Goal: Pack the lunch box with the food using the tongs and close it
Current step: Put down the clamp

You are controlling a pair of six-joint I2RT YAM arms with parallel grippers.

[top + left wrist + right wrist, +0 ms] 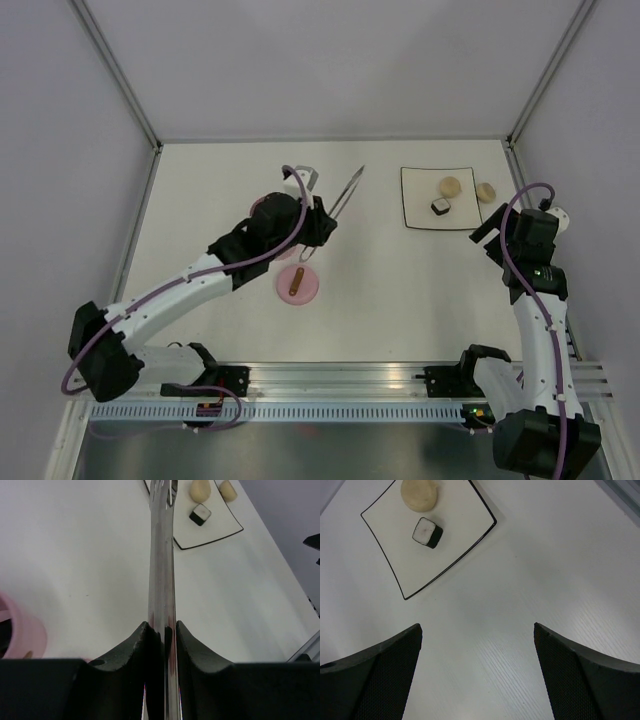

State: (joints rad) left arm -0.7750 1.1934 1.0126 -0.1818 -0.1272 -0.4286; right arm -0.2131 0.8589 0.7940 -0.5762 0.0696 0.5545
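Note:
My left gripper [325, 222] [162, 625] is shut on the silver tongs [348, 193] [162, 555], whose arms are pressed together and point toward the white plate [420, 215]. The pink lunch box [262, 208] [22, 630] stands open by that wrist, partly hidden by the arm. Its pink lid [298, 283] lies flat nearer the bases. The food is a beige ball [450, 185] [419, 494] and a white-and-black cube [441, 206] [427, 532] on the plate, and a second ball [485, 191] at the plate's right edge. My right gripper [487, 235] [477, 630] hangs open just in front of the plate, holding nothing.
The square dark-edged plate [395, 555] [220, 530] sits at the back right of the white table. Grey walls with metal posts close in the back and both sides. A metal rail [330, 380] with both arm bases runs along the near edge.

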